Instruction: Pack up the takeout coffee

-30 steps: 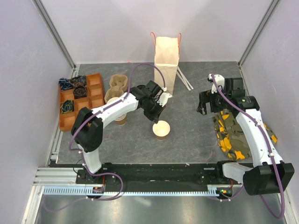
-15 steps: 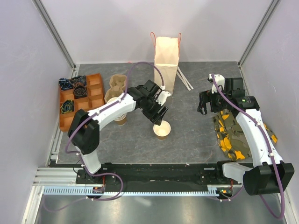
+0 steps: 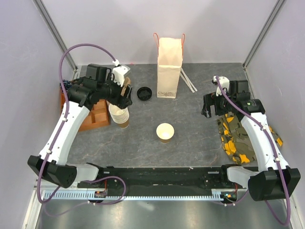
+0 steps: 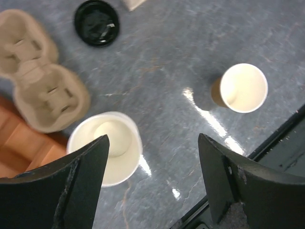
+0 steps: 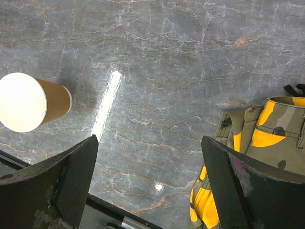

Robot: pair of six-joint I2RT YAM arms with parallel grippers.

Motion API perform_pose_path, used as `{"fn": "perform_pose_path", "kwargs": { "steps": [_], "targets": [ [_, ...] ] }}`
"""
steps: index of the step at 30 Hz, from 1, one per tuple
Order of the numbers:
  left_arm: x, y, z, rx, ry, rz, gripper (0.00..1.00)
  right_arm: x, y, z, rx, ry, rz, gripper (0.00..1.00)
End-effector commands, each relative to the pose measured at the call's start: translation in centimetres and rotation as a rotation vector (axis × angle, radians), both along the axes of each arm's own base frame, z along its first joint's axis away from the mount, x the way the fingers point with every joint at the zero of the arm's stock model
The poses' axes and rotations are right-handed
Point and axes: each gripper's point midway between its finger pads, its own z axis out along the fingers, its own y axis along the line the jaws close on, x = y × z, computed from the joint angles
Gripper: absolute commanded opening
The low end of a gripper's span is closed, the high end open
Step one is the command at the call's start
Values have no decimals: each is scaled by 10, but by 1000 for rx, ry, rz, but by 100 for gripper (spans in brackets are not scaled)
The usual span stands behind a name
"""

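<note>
The paper cup (image 3: pixel 165 132) stands lidless in the middle of the table (image 3: pixel 200 143). It is well apart from the black lid (image 3: pixel 144 93), which lies near the paper bag (image 3: pixel 169 67); the left wrist view shows only a corner of the bag. The left wrist view shows the cardboard carrier (image 4: pixel 40 95) beside the cup stack (image 4: pixel 107 148). The left gripper (image 4: pixel 151 143) and right gripper (image 5: pixel 148 143) both gape, grasping nothing.

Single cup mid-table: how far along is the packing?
Done: one cup stands alone, upright, apart from the cup stack. In hand: nothing; the left gripper near the stack and the right gripper both have open, empty jaws. Left: the black lid lies loose near the paper bag; the cup is uncapped and outside the bag.
</note>
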Motion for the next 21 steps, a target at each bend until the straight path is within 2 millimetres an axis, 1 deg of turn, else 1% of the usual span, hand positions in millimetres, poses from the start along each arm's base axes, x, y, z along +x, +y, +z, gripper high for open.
{"fn": "perform_pose_path", "kwargs": {
  "steps": [1, 2, 4, 5, 7, 8, 10, 11, 13, 14, 15, 16, 17, 18, 20, 21],
  "targets": [
    [3, -3, 13, 14, -35, -80, 81, 2, 5, 5, 24, -31, 15, 98],
    [15, -7, 7, 28, -36, -99, 81, 3, 5, 4, 24, -28, 15, 98],
    [27, -15, 6, 33, -63, -155, 81, 5, 4, 6, 23, -30, 14, 98],
    [38, -25, -1, 39, -91, -237, 81, 6, 4, 8, 21, -33, 13, 98],
    [51, -33, -7, 50, -125, -303, 81, 6, 4, 10, 20, -38, 12, 98],
    [61, -38, -17, 75, -136, -356, 81, 6, 3, 12, 16, -42, 10, 98],
    [74, -44, -22, 110, -159, -409, 82, 6, 3, 12, 13, -42, 7, 98],
    [81, -48, -35, 133, -162, -466, 82, 6, 2, 11, 10, -41, 6, 98],
    [90, -52, -42, 158, -193, -523, 80, 6, 2, 10, 9, -40, 5, 98],
    [96, -56, -53, 156, -186, -544, 77, 5, 2, 8, 10, -32, 7, 98],
    [104, -60, -58, 159, -211, -550, 76, 5, 2, 6, 9, -27, 6, 98],
    [112, -60, -65, 179, -226, -554, 74, 5, 2, 6, 9, -26, 6, 98],
    [118, -60, -71, 191, -237, -561, 70, 5, 1, 4, 9, -21, 4, 98],
    [126, -62, -86, 203, -230, -579, 68, 6, 1, 4, 9, -20, 4, 98],
    [132, -65, -98, 233, -255, -645, 65, 6, 1, 2, 4, -16, 6, 98],
    [137, -67, -111, 238, -249, -663, 64, 6, 0, 2, 3, -15, 3, 98]
  ]
}}
